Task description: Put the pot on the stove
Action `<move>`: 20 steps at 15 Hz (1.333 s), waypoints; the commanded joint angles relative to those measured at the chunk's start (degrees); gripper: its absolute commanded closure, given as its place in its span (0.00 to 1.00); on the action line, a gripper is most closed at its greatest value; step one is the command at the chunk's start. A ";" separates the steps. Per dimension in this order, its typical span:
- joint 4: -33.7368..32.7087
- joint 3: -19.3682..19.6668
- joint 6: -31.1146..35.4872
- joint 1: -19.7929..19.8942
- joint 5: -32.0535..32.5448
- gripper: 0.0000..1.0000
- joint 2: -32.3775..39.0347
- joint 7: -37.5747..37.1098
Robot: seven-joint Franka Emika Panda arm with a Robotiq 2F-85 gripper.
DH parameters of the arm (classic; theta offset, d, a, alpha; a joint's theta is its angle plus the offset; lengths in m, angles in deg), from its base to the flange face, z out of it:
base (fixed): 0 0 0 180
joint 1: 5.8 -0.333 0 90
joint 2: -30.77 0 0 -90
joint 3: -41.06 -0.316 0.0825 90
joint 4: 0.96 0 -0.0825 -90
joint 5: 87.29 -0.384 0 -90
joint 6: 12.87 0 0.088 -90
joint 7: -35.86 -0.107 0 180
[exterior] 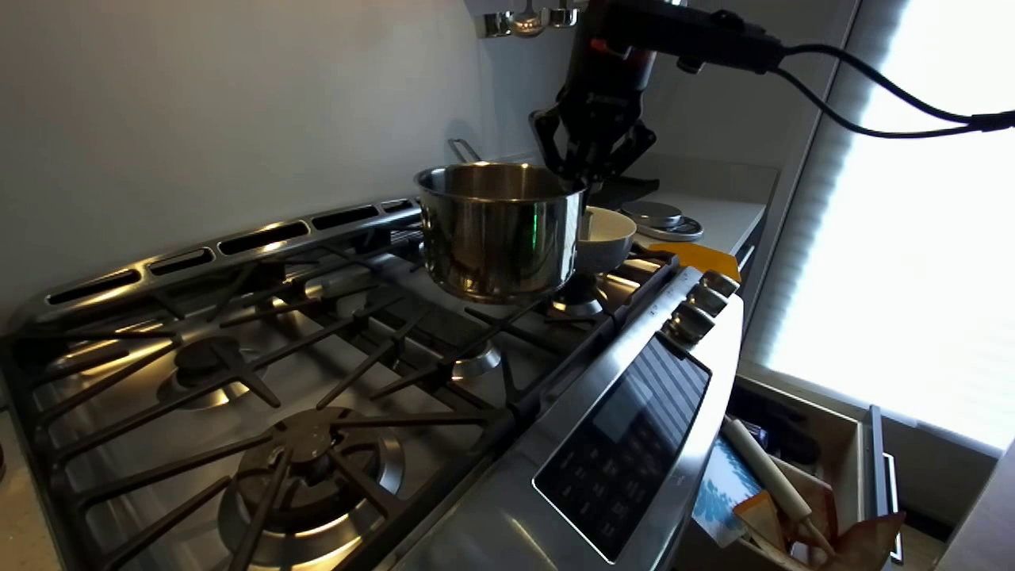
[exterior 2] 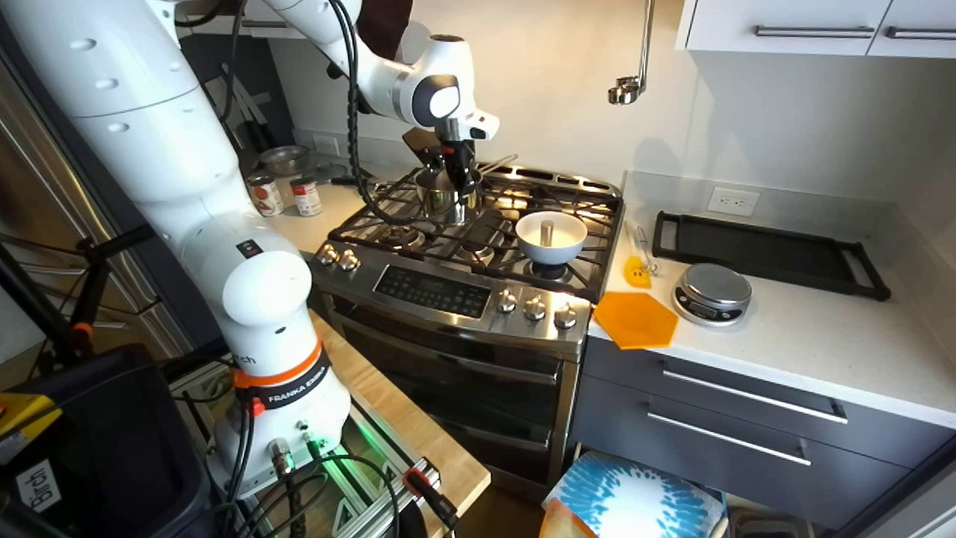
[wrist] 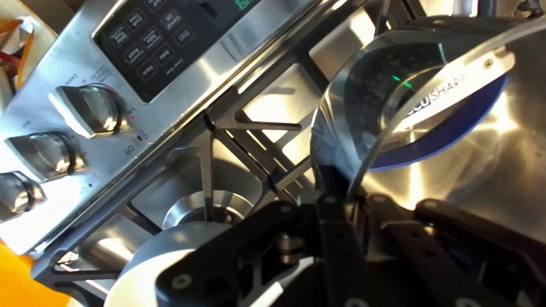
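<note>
- Nearest in an exterior view: stove (exterior: pixel 492 484), slanted control panel (exterior: pixel 622 452) along its front edge.
- Pot (exterior: pixel 499 238): over the grates (exterior: pixel 420 419), past the near burners. Can't tell if it's touching down.
- Gripper (wrist: pixel 353 194): clamped on pot wall at the rim.
- Inside pot: blue-and-white item (wrist: pixel 450 134) lettered "SHARP".
- Beyond pot: white bowl (exterior: pixel 612 226), on stove.
- Farther: scale (exterior: pixel 652 212) on counter (exterior: pixel 725 212).

Blown-out window (exterior: pixel 896 262), glinting stove (exterior: pixel 428 396)
</note>
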 commanded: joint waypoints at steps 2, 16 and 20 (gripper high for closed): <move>-0.54 1.56 0.30 -2.96 0.19 0.94 1.37 -0.06; -22.33 5.69 -6.25 -5.70 5.48 0.99 18.69 -16.12; -25.57 6.78 -5.40 -7.22 4.06 0.99 22.73 -15.47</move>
